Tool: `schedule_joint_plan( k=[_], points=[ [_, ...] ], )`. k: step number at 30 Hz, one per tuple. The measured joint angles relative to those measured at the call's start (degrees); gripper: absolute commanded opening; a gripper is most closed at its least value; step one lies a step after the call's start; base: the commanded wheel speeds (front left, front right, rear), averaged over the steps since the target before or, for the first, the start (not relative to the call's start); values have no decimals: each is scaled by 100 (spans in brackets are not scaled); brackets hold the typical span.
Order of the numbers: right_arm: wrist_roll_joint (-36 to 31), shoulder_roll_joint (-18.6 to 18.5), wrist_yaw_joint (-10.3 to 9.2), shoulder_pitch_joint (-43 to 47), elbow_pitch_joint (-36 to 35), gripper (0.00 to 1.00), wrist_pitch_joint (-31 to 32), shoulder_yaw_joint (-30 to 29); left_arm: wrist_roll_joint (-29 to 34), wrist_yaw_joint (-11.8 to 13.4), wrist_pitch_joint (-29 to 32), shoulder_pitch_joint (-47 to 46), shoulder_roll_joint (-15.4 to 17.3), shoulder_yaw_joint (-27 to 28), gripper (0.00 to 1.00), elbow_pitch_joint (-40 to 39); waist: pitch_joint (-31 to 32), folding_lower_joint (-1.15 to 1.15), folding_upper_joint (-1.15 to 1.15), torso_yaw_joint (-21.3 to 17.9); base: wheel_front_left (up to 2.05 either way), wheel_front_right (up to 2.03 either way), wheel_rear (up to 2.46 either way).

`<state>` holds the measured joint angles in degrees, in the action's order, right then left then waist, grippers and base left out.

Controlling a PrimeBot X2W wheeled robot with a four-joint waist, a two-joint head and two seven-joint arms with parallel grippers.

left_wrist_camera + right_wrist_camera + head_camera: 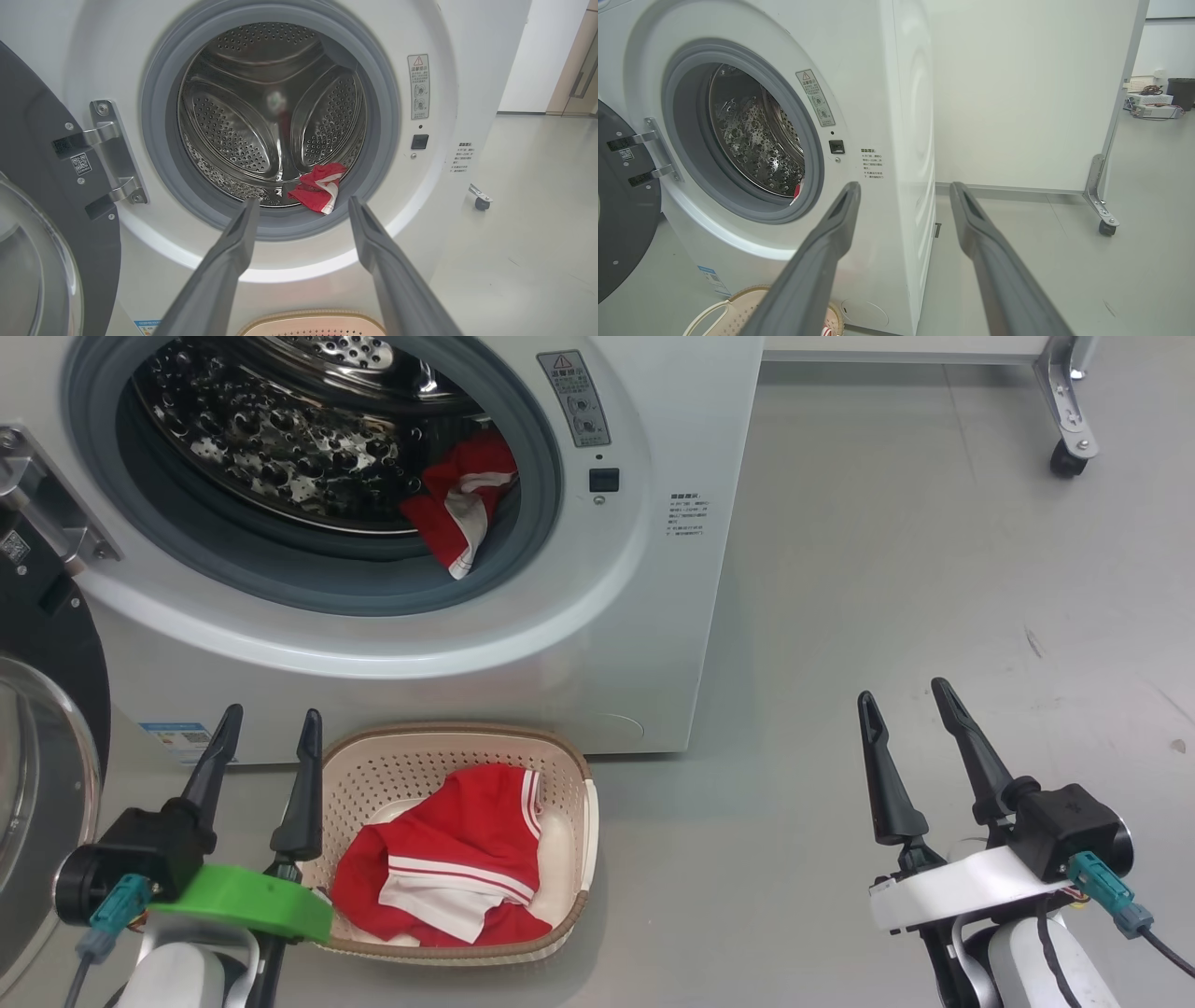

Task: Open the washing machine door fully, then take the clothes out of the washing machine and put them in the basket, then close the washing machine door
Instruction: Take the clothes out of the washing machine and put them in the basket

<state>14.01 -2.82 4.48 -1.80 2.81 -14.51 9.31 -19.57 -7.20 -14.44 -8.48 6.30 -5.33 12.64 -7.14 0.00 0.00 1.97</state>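
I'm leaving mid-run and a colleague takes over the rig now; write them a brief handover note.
Left gripper and right gripper: both open, empty.
White front-loading washing machine: its round black-rimmed glass door stands open.
Done: one red white-trimmed garment lies in the cream perforated basket.
Another red garment sits at the front edge of the steel drum.
Left: move that garment to the basket, close the door.

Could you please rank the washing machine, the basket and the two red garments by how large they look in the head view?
1. washing machine
2. basket
3. garment in the basket
4. garment in the drum, though it lies farther away
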Motion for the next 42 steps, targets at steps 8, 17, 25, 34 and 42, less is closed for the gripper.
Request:
schedule_joint_plan(
  k=[8,17,25,34,42],
  points=[
    [0,1,12,24,-29,100,0,2,62,0,0,163,-8,-40,100,-175,6,0,0,-65,0,0,0],
    [1,2,16,64,-31,100,0,4,98,0,0,285,-10,-73,100,-244,-12,0,0,-104,0,0,0],
    [1,2,30,66,-42,100,0,3,103,0,0,347,-16,-135,100,-271,-17,0,0,-119,0,0,0],
    [0,3,44,74,-44,100,0,-8,103,0,0,399,-22,-138,100,-301,-22,0,0,-119,0,0,0],
    [-2,5,52,75,-71,100,0,10,103,0,0,420,-30,-23,100,-377,-116,0,0,-156,0,0,0]
  ],
)
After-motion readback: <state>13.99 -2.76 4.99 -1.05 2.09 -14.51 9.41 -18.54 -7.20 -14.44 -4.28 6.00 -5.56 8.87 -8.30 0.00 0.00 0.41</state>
